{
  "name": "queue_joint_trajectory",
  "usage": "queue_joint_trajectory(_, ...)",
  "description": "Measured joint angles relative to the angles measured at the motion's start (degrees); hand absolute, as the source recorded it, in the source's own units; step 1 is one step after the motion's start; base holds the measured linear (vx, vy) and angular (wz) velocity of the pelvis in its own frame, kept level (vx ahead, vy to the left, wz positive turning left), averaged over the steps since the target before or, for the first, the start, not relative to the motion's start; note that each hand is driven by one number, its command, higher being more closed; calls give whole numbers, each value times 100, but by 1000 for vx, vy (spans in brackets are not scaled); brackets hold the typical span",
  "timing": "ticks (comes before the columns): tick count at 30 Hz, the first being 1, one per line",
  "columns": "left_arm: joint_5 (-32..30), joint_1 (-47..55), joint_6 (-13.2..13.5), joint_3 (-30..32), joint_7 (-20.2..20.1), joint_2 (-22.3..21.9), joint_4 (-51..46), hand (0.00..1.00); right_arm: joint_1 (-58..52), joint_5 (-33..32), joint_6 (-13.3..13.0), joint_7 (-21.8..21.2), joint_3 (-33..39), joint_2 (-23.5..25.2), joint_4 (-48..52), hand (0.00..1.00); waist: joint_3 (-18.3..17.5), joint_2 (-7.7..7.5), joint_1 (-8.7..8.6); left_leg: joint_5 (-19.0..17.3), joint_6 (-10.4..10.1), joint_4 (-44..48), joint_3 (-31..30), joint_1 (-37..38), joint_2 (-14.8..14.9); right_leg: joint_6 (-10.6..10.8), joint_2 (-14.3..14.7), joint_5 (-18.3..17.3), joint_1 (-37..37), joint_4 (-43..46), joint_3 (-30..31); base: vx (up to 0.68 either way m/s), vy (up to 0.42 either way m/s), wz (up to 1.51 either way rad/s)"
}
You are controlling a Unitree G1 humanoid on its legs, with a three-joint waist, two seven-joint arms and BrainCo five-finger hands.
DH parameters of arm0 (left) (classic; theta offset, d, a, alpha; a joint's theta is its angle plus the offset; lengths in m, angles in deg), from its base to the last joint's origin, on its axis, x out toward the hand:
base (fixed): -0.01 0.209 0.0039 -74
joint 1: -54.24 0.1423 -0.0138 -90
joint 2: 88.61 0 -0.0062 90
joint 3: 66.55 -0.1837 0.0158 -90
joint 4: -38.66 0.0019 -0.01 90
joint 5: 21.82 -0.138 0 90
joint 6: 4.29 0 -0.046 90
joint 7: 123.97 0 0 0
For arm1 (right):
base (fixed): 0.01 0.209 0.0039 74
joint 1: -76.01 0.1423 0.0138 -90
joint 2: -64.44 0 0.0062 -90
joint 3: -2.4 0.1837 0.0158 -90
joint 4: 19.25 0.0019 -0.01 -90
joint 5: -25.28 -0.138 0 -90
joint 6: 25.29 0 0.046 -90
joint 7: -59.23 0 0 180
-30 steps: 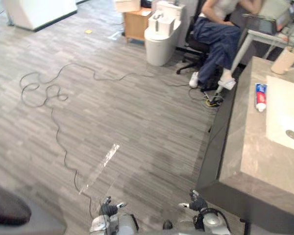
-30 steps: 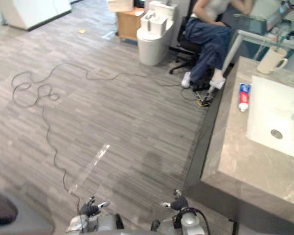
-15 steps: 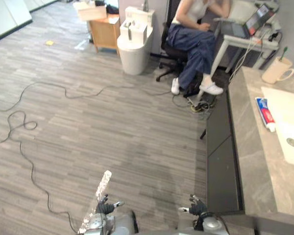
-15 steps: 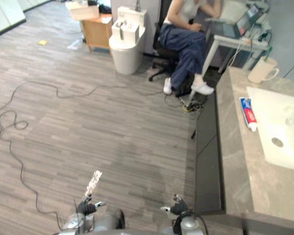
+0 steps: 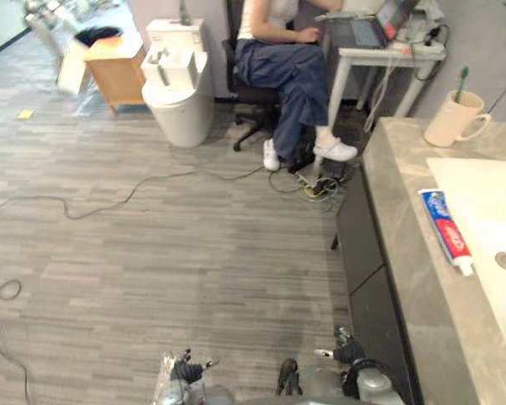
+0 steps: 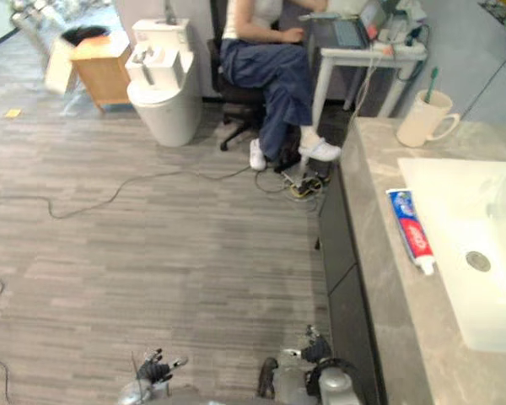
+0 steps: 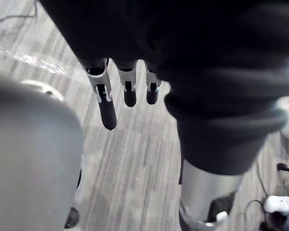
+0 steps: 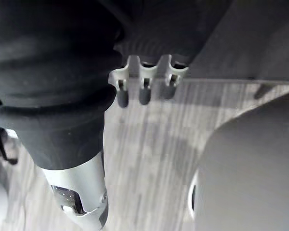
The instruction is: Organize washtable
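Note:
The grey stone washtable (image 5: 396,181) runs along the right side, with a white sink (image 5: 489,211) set in it. A red, white and blue toothpaste tube (image 5: 445,242) lies flat beside the sink's left rim. At the far end of the counter stands a beige mug (image 5: 454,120) with a green toothbrush (image 5: 461,83) in it. My left hand (image 5: 185,371) and right hand (image 5: 347,350) hang low over the floor, well short of the counter. Both have relaxed fingers (image 7: 127,91) and hold nothing; the right hand's fingers (image 8: 144,94) point at the floor.
A person sits on an office chair (image 5: 249,93) at a small desk with a laptop (image 5: 363,29), just beyond the counter's far end. A white toilet-shaped unit (image 5: 179,93) and a wooden cabinet (image 5: 118,72) stand at the back. A cable (image 5: 110,207) trails over the grey floor.
The camera has swung, so the whole picture has shifted and the washtable now lies lengthwise on the right. Both hands still hang low and empty.

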Motion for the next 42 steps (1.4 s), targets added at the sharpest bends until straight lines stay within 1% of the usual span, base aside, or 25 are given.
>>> queue_joint_trajectory(3,5,-9,15,-3,-6,18,-98,0,-63,-38,7,7,15,79,8,0,46,-126,97,-17,32,211,-15,-345,-49,-61,165,-50,594,-368,587,380,-68,-105)
queue_joint_trajectory(5,12,-20,45,0,-12,-7,-196,0,-129,-40,19,27,28,87,46,0,64,-185,183,-109,195,-375,-229,-794,-262,-14,163,-76,779,-485,1082,296,50,-117)
queue_joint_trajectory(7,12,-42,111,-23,-10,-54,-226,0,-193,-39,20,79,37,94,123,0,66,-191,299,-107,192,-1277,-803,-1059,-551,105,125,-141,861,-489,1485,260,168,-111)
queue_joint_trajectory(9,18,-46,167,-52,12,-69,-227,0,-227,-38,19,114,38,101,127,0,49,-171,299,-57,189,-2366,-1867,-1150,-905,352,117,-314,935,-442,1975,279,279,-116)
queue_joint_trajectory(10,21,-43,183,-69,19,-76,-227,0,-240,-35,18,116,38,101,137,0,34,-156,322,-54,192,-2512,-1948,-1127,-898,403,120,-401,915,-371,2078,226,290,-126)
queue_joint_trajectory(11,20,-3,184,-90,16,-85,-224,0,-277,-39,15,115,38,93,206,0,-15,-109,314,18,244,-2620,-1922,-1051,-847,510,122,-651,873,-141,2292,270,343,-122)
queue_joint_trajectory(12,21,39,183,-91,16,-63,-229,0,-328,-38,15,114,40,123,309,0,-121,-93,309,490,404,-2558,-1686,-973,-808,676,-5,-942,780,165,2387,283,376,-119)
queue_joint_trajectory(13,21,58,184,-89,16,-36,-247,0,-410,-37,14,115,48,158,344,0,-175,-175,321,545,375,-2485,-1486,-956,-812,778,-158,-1042,705,329,2343,299,419,-114)
queue_joint_trajectory(15,18,8,170,-99,21,102,-246,0,-533,-29,35,79,105,348,414,0,-322,-495,479,288,514,-2600,-798,-700,-908,1110,-579,-944,45,1409,2018,271,368,-126)
queue_joint_trajectory(16,18,5,162,-113,18,128,-241,0,-523,-30,35,74,147,402,425,0,-296,-482,486,246,542,-2639,-692,-604,-913,1187,-686,-842,-116,1714,1820,213,287,-112)
queue_joint_trajectory(17,18,1,133,-215,20,182,-222,0,-490,-30,31,72,172,454,456,0,-268,-526,444,166,631,-2751,-477,-319,-912,1170,-911,-613,-380,2314,1325,148,205,-67)
queue_joint_trajectory(19,11,-14,102,-332,15,211,-142,0,-460,-25,22,54,166,474,433,0,-261,-528,397,111,717,-3062,-177,223,-912,994,-1239,-750,-464,2714,535,228,211,-64)
queue_joint_trajectory(23,-37,-122,73,-513,8,256,174,0,-290,-16,19,-14,176,447,311,0,-257,-453,261,115,712,-3656,305,844,-874,871,-1167,-766,-755,1731,-480,262,79,-50)
queue_joint_trajectory(24,-46,-164,62,-515,7,263,234,0,-267,-13,21,-17,184,438,278,0,-253,-446,267,110,703,-3668,353,874,-883,824,-1056,-697,-788,1402,-477,346,-44,-47)
queue_joint_trajectory(25,-104,-177,50,-524,1,277,249,0,-266,16,24,-18,230,433,243,0,-264,-466,261,45,597,-3629,400,913,-926,500,-899,-123,-721,637,-395,353,-36,-37)
queue_joint_trajectory(26,-175,-217,4,-512,-10,166,320,0,-216,27,23,-23,304,333,250,0,-200,-303,267,-24,491,-3476,389,1042,-807,407,-787,-39,-554,649,-402,347,-24,-27)
queue_joint_trajectory(27,-217,-219,-4,-501,-41,125,329,0,-221,27,26,-20,377,319,247,0,-199,-236,260,-7,468,-3291,372,1029,-772,430,-768,-64,-460,623,-405,326,-24,-16)
queue_joint_trajectory(30,-294,-255,-14,-440,-109,-53,135,0,-238,257,225,-356,90,59,292,0,-143,-63,317,413,193,-782,-27,257,-320,432,-637,-298,88,387,-253,266,-47,-31)
queue_joint_trajectory(32,-324,-248,-11,-433,-109,-96,-51,0,-205,366,308,-472,-14,4,252,0,-129,-20,372,447,287,63,-177,-245,-155,437,-627,-326,251,290,-29,163,59,-54)
queue_joint_trajectory(34,-324,-248,13,-438,-114,-140,-148,0,-198,359,315,-474,82,37,210,0,-122,-30,427,353,402,-215,-166,-358,-119,485,-635,-336,333,238,157,140,146,-56)
queue_joint_trajectory(35,-321,-223,26,-435,-108,-143,-213,0,-191,331,317,-428,296,111,164,0,-122,-51,454,201,434,-896,-253,-349,-129,608,-663,-375,338,316,370,115,232,-63)
queue_joint_trajectory(37,-320,-179,50,-433,-106,-112,-226,0,-181,192,299,-232,445,209,162,0,-133,-96,449,-76,444,-1605,-752,-182,-391,748,-711,-480,202,487,669,48,259,-80)
queue_joint_trajectory(38,-318,-112,72,-437,-104,-139,-218,0,-185,130,274,-79,502,249,182,0,-213,-47,446,-492,362,-2355,-1388,202,-658,886,-654,-517,-52,673,966,59,366,-118)
queue_joint_trajectory(39,-284,-92,64,-328,-98,-22,-161,0,-172,75,261,14,526,363,196,0,-299,-192,437,-575,349,-2609,-1507,318,-968,1002,-678,-411,-281,769,1300,46,297,-105)
queue_joint_trajectory(42,-211,-121,78,-298,-82,52,-119,0,-290,24,254,35,573,398,151,0,-303,-336,447,-541,402,-2196,-1694,238,-1237,1163,-749,-263,-260,572,1714,79,232,-78)
